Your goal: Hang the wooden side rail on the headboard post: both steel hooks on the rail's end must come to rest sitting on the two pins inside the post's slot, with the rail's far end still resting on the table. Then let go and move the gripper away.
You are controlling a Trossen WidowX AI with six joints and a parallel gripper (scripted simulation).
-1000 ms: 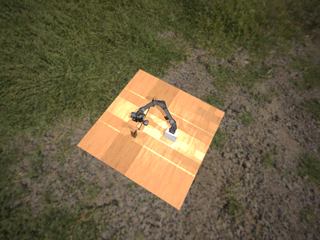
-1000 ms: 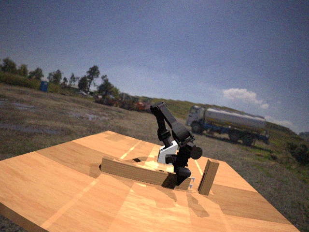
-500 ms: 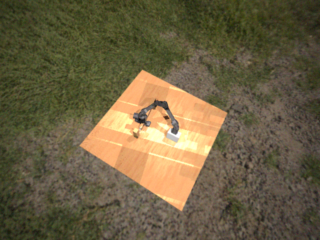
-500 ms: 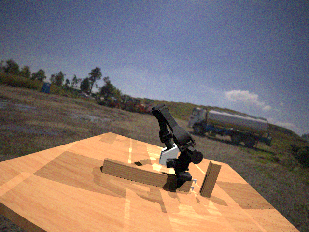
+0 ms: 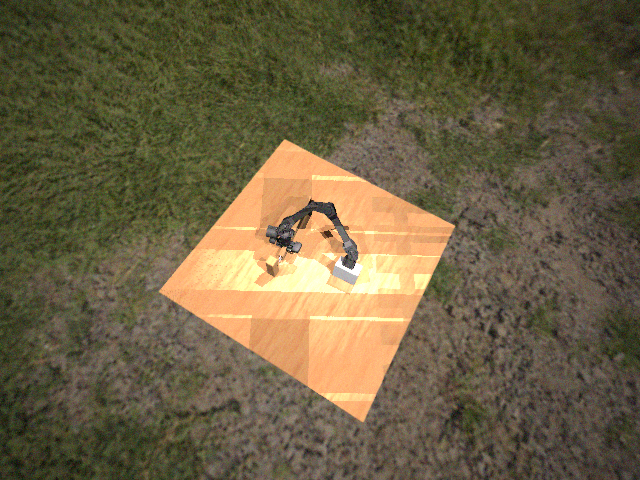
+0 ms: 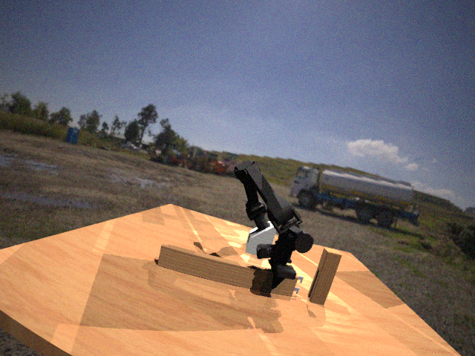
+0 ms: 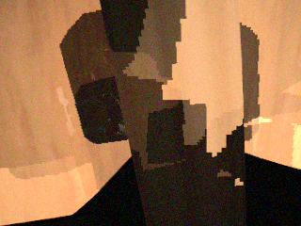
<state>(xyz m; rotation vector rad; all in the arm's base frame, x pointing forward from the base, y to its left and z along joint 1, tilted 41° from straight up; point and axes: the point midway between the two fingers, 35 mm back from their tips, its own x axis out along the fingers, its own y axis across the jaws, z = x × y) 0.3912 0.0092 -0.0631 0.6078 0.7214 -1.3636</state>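
The wooden side rail (image 5: 303, 222) (image 6: 207, 268) (image 7: 213, 71) lies lengthwise low along the table, its far end on the table top. Two small steel hooks (image 6: 300, 279) stick out of its near end, one above the other, and face the post with a gap between. The headboard post (image 5: 271, 266) (image 6: 326, 277) stands upright just beyond the hooks; its slot shows only as a dark strip, and the pins are hidden. My gripper (image 6: 283, 279) (image 7: 172, 155) is shut on the rail near the hooked end, one finger on each side.
The arm's light grey base block (image 5: 346, 271) (image 6: 260, 242) stands on the wooden table (image 5: 341, 356) (image 6: 126, 310), behind the rail in the exterior view. The arm arches over from it. Patchy shadows and bright bands cross the table. Grass and bare ground surround it.
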